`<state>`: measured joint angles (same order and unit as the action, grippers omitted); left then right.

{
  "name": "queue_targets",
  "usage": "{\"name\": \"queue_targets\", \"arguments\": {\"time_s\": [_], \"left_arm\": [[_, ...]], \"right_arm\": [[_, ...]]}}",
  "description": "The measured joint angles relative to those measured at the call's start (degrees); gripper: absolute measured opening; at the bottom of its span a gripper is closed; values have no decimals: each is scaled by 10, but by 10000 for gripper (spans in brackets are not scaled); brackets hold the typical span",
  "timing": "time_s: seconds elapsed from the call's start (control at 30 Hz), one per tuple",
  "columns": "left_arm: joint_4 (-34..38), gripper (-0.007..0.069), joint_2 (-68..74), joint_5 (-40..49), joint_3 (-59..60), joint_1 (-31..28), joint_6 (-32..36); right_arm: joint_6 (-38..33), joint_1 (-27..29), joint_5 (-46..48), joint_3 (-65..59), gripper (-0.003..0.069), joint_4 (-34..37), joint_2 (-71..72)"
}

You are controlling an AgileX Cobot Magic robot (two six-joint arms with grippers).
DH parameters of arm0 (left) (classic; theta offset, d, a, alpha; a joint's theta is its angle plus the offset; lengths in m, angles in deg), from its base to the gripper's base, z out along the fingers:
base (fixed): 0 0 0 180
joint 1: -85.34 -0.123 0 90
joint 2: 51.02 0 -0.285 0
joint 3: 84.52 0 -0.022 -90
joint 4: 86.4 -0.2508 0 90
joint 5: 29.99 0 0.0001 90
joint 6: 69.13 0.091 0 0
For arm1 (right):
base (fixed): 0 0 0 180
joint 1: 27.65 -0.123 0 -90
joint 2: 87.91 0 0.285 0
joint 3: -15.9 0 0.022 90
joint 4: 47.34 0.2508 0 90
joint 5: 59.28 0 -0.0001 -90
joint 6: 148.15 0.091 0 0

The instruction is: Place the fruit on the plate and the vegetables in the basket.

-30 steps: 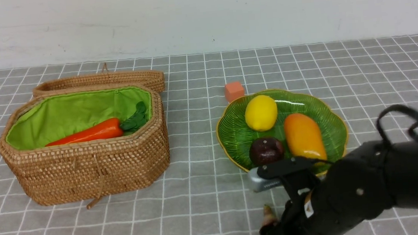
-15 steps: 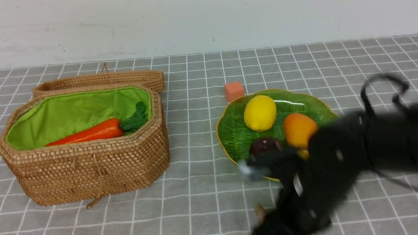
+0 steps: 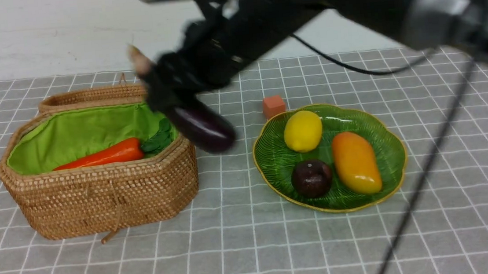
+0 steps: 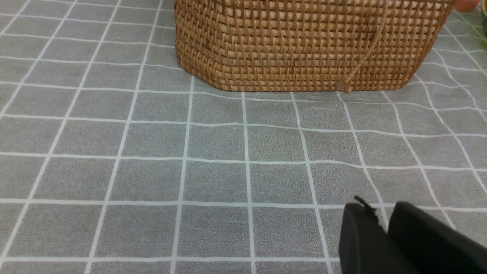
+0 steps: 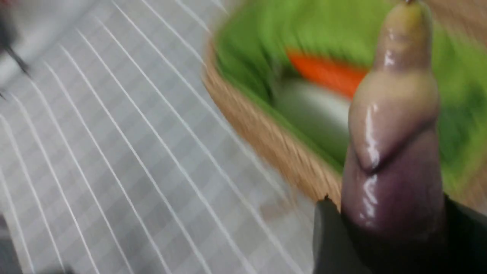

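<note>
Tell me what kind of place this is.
Probably a robot test bench, not a real kitchen: a table under a grey checked cloth against a bare white wall, set only with glossy toy produce, such as the lemon on the plate, and a lined wicker basket.

text: none legible | labels: none | note: right wrist view blurred, small print possibly missed

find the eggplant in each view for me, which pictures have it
Front view: eggplant hangs in the air at centre left, held in the right end effector, by the basket's right end.
Left wrist view: not in it.
Right wrist view: eggplant fills the right side, close up.
Shared landmark: the basket, seen in all three.
</note>
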<state>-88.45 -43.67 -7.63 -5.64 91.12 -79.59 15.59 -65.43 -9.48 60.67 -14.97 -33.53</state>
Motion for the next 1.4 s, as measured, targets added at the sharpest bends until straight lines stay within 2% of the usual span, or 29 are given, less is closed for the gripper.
{"name": "queue_targets", "arguments": {"time_s": [0.13, 0.3, 0.37, 0.43, 0.5, 0.53, 0.57, 0.6, 0.7, 0.73, 0.8, 0.83, 0.87, 0.9, 0.93, 0.97, 1.03, 1.07, 1.1, 1.17, 1.23, 1.4], "left_arm": [[0, 112, 0, 0, 0, 0, 0], [0, 116, 0, 0, 0, 0, 0], [0, 118, 0, 0, 0, 0, 0], [0, 121, 0, 0, 0, 0, 0], [0, 123, 0, 0, 0, 0, 0], [0, 124, 0, 0, 0, 0, 0], [0, 124, 0, 0, 0, 0, 0], [0, 125, 0, 0, 0, 0, 0], [0, 130, 0, 0, 0, 0, 0], [0, 132, 0, 0, 0, 0, 0], [0, 134, 0, 0, 0, 0, 0], [0, 135, 0, 0, 0, 0, 0], [0, 138, 0, 0, 0, 0, 0], [0, 139, 0, 0, 0, 0, 0], [0, 139, 0, 0, 0, 0, 0], [0, 142, 0, 0, 0, 0, 0], [0, 145, 0, 0, 0, 0, 0], [0, 145, 0, 0, 0, 0, 0], [0, 146, 0, 0, 0, 0, 0], [0, 148, 0, 0, 0, 0, 0], [0, 151, 0, 0, 0, 0, 0], [0, 155, 0, 0, 0, 0, 0]], "right_arm": [[-40, -3, -90, 67, 332, 58, -68], [-110, -18, -203, 80, 334, 72, -126], [-137, -24, -231, 80, 360, 75, -141], [-154, -28, -251, 80, 432, 76, -157], [-160, -28, -248, 80, 517, 76, -165], [-162, -28, -229, 80, 589, 77, -165], [-162, -27, -229, 80, 589, 77, -165], [-162, -22, -174, 80, 651, 76, -158], [-162, -14, -80, 80, 672, 47, -135], [-152, -9, -14, 80, 658, 21, -113], [-136, -5, 25, 80, 634, -9, -89], [-123, -2, 62, 80, 598, -33, -72], [-86, 4, 116, 80, 512, -88, -35], [-67, 6, 142, 81, 456, -120, -16], [-61, 7, 148, 81, 441, -128, -11], [-24, 12, 187, 83, 323, -193, 23], [28, 17, 212, 82, 136, -261, 58], [46, 19, 214, 78, 104, -280, 71], [82, 23, 219, 63, 20, -314, 100], [110, 25, 219, 41, -9, -333, 131], [136, 25, 220, -37, -18, -342, 207], [143, 24, 221, -173, -17, -342, 297]]}}
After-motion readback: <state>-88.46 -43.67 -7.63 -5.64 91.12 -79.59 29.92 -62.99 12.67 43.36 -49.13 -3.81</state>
